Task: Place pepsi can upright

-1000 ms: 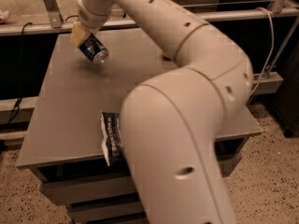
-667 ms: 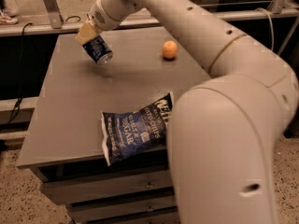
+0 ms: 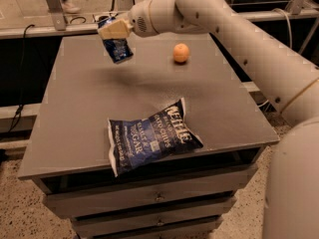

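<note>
My gripper (image 3: 113, 32) hangs over the far left of the table (image 3: 70, 118), jaws clenched on the can (image 3: 118, 50), which tilts above the top. An orange (image 3: 181, 53) sits nearby; a chip bag (image 3: 152, 138) lies near the front edge

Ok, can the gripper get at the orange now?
Probably not to grasp it: the gripper is shut on the pepsi can, above the table. Nothing stands between it and the orange.

Over the far left of the matt grey tabletop (image 3: 75, 103), the smooth cream plastic gripper (image 3: 112, 30) clasps a small, glossy dark-blue metal pepsi can (image 3: 117, 50); the flat blue foil chip bag (image 3: 152, 136) looks crinkled and shiny.
</note>
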Available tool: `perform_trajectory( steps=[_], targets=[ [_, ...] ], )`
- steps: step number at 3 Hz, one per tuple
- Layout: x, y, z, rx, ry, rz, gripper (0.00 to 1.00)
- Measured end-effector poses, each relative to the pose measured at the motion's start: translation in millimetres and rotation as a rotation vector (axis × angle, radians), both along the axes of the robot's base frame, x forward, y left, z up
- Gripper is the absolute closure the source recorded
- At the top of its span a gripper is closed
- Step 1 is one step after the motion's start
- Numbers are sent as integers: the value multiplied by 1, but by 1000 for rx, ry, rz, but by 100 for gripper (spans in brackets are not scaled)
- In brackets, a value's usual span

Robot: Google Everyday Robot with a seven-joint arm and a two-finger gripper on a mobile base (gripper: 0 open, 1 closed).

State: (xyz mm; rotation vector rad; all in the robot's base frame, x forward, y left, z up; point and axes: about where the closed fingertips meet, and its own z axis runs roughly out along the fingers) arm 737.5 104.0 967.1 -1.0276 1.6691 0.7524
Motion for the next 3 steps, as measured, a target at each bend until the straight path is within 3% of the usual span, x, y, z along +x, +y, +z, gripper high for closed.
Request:
perform_trajectory(
  steps=[1,3],
  targets=[
    [-15,-29,1,111,-71,25,100],
    [-48,-48,-3,221,-278,188,100]
  ],
)
